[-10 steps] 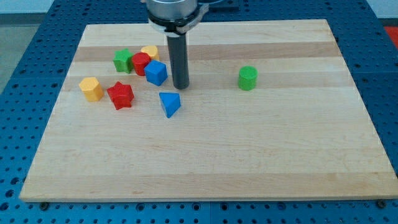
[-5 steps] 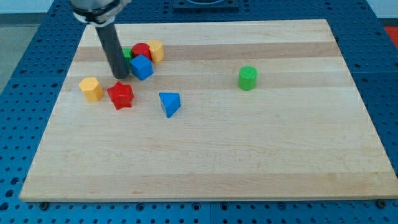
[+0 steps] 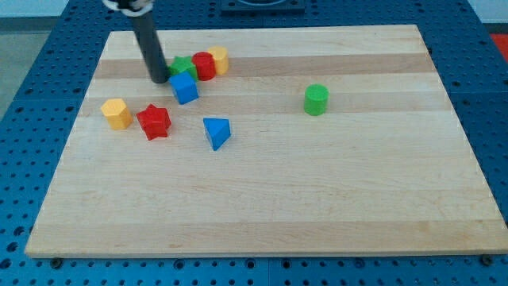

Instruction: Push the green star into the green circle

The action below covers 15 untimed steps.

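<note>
Nearest the view's bottom on the wooden counter point(image 3: 262, 206) lies the blue triangular block point(image 3: 216, 132). Up and to the view's left of it sit the red star point(image 3: 154, 121) and, just beside that, the yellow hexagonal block point(image 3: 117, 114). Well apart at the view's right stands the green circle point(image 3: 316, 99), alone. Farther up, the blue cube point(image 3: 185, 88) sits just below a tight row: the green star point(image 3: 184, 68), the red cylinder point(image 3: 204, 66) and the yellow block point(image 3: 218, 59), touching one another. The rod carries no claw; its tip point(image 3: 159, 80) rests just to the view's left of the green star, close to touching it.
</note>
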Motion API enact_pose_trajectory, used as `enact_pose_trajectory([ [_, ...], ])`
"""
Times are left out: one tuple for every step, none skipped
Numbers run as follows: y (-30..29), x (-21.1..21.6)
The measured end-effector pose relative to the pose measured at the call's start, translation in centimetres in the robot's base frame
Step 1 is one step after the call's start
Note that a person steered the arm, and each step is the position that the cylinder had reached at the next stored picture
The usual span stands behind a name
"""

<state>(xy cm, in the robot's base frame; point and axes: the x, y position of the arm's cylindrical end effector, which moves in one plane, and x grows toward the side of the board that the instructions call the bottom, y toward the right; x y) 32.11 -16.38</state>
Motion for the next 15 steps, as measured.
enact_pose_trajectory([
  [1.8,-0.7],
  [0.9,-1.9],
  [0.0,-2.9],
  [1.8,-3.1],
  [4.4,-2.4],
  [6.3,-1.0],
  [8.4,0.1],
  [11.7,0.4],
  [14.5,0.5],
  [16.8,0.5],
  [16.3,0.5],
  [13.8,0.5],
  [12.9,1.3],
  [14.0,1.4],
  [16.3,1.4],
])
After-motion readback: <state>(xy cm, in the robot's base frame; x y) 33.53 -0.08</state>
